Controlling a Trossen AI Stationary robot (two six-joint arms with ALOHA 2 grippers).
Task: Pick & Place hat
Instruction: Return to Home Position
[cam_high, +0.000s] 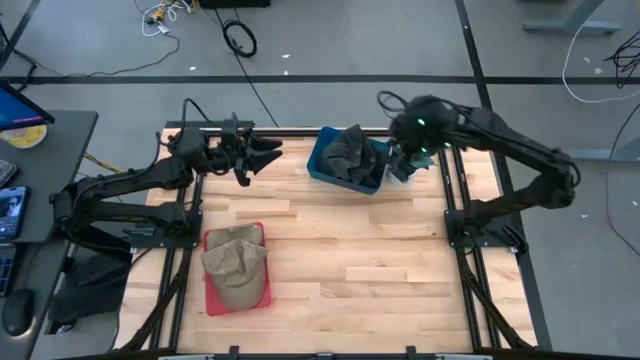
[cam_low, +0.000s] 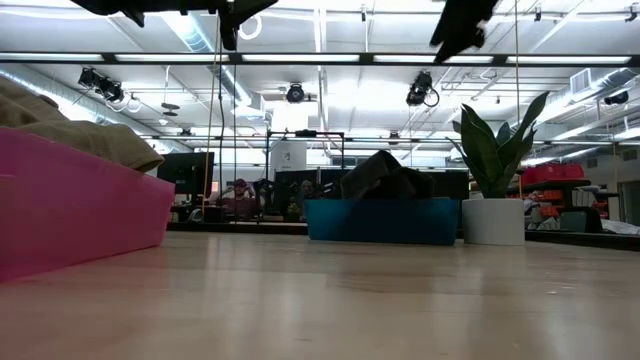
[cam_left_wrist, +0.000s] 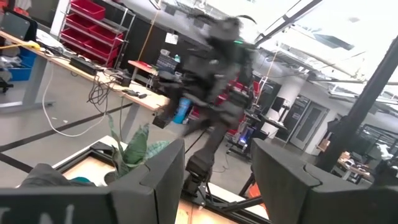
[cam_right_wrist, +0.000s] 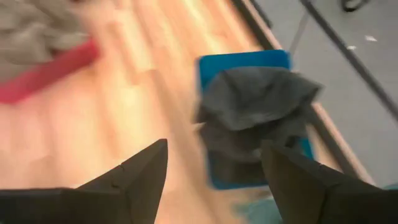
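A dark grey hat lies heaped in a blue bin at the table's far edge; it also shows in the low view and the right wrist view. A tan hat rests in a red bin near the left edge. My right gripper hovers open above the table just right of the blue bin, its fingers apart and holding nothing. My left gripper hangs open in the air left of the blue bin, pointing right.
A potted plant stands right of the blue bin at the far edge. Black frame rails run along both sides of the table. Bare wood spans the middle and near right of the table.
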